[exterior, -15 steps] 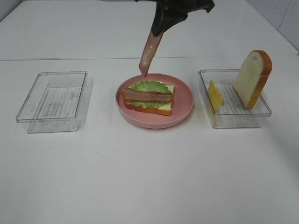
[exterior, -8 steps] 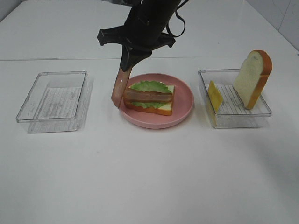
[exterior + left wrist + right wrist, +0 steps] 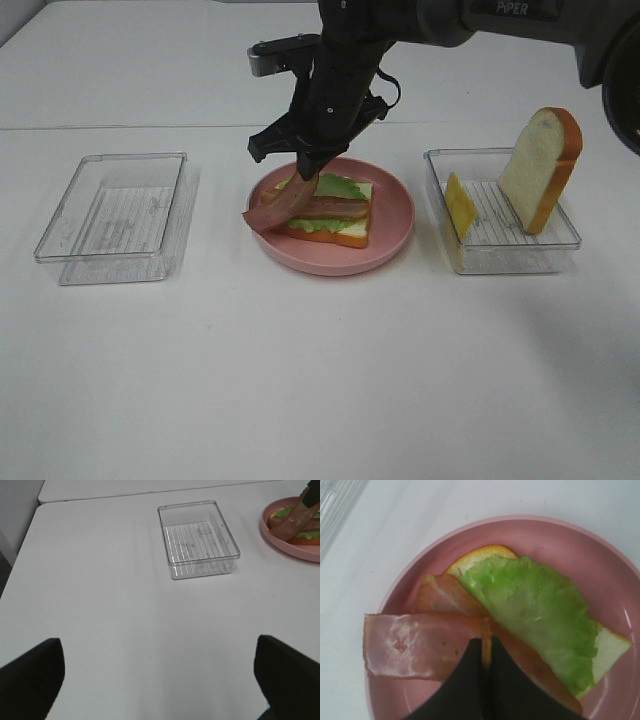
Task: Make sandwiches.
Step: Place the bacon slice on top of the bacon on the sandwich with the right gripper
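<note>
The right gripper [image 3: 308, 172] reaches over the pink plate [image 3: 395, 215] in the middle of the white table [image 3: 300, 380]. Its jaws are pressed together, pinching one end of a brown-pink bacon strip [image 3: 275, 208]. The strip slopes down from the jaws toward the plate's left rim, and its free end juts past the stack. Whether that end touches the rim cannot be told. The dark arm [image 3: 470, 15] above bears the white word "PIPER" [image 3: 525, 8] (cut off by the top edge of the high view).

The sandwich [image 3: 322, 215] lies on the plate, half built. At the bottom is a white bread slice with an orange-brown crust, then ruffled green lettuce [image 3: 535, 605], then a second bacon strip [image 3: 445, 592] lying across it. In the right wrist view the held strip crosses over this second one, right at the closed tips.

To the right of the plate stands a clear tray [image 3: 500, 255]. In it a yellow cheese slice [image 3: 461, 205] leans on edge, and a bread slice [image 3: 542, 168] stands upright against the far corner. To the left of the plate sits another clear tray [image 3: 115, 215] with a ribbed floor.

The left gripper [image 3: 158, 650] hangs above bare table, well apart from the trays. Its jaws are spread wide with nothing between them.
</note>
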Motion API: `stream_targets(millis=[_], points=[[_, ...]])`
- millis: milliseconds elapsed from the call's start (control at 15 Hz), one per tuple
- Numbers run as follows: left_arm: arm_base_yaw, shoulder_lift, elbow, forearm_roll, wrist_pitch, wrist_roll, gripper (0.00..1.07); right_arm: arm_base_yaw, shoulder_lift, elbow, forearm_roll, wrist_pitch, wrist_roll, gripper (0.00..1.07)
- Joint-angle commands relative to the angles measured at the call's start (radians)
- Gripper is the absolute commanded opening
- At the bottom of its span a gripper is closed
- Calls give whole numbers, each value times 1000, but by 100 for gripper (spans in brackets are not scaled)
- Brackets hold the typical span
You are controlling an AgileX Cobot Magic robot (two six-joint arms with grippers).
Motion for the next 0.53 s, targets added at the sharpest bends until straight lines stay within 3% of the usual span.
stream_targets(millis=[67, 533], points=[[0, -14, 2, -4, -4, -5, 95, -3, 4, 0, -60, -31, 1, 0], [0, -14, 2, -4, -4, -5, 95, -3, 18, 0, -163, -28, 9, 0]])
